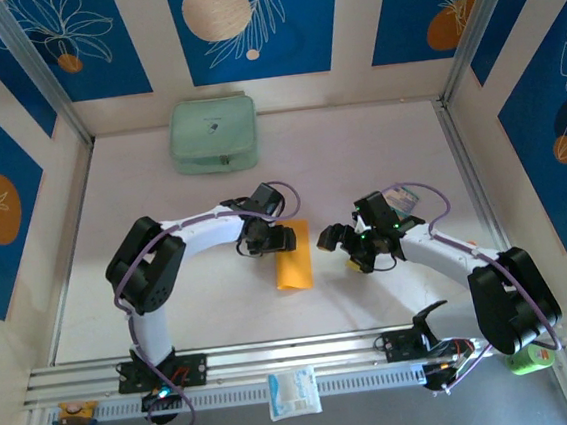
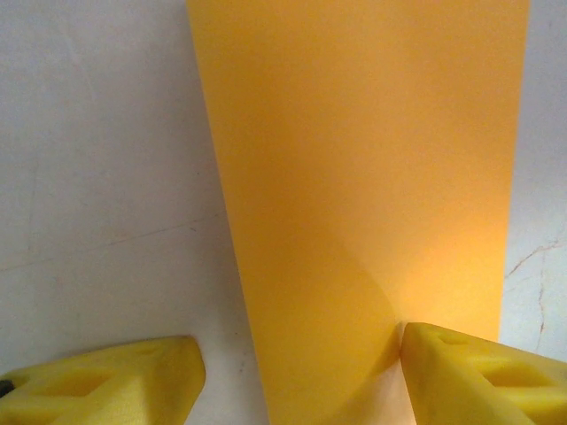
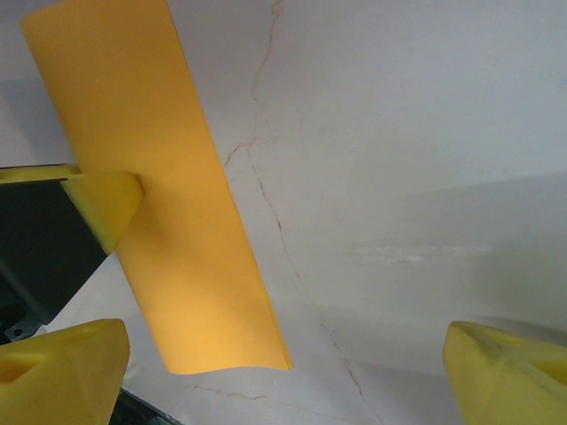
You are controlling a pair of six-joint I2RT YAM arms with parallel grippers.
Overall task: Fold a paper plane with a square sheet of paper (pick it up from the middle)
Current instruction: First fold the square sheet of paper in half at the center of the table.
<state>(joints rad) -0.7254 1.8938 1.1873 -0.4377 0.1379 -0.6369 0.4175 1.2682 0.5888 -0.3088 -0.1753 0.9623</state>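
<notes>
An orange-yellow sheet of paper (image 1: 293, 257), showing as a long narrow rectangle, lies flat on the white table (image 1: 388, 152). It is well apart from the pale green pouch (image 1: 214, 136), nearer the arm bases and a little to the pouch's right. I see my left gripper (image 1: 271, 239) below the pouch's right end, its jaws part open over the paper's edge and one yellow fingertip (image 2: 478, 372) touching it. My right gripper (image 1: 334, 240), farther right of the pouch, gapes wide and holds nothing.
</notes>
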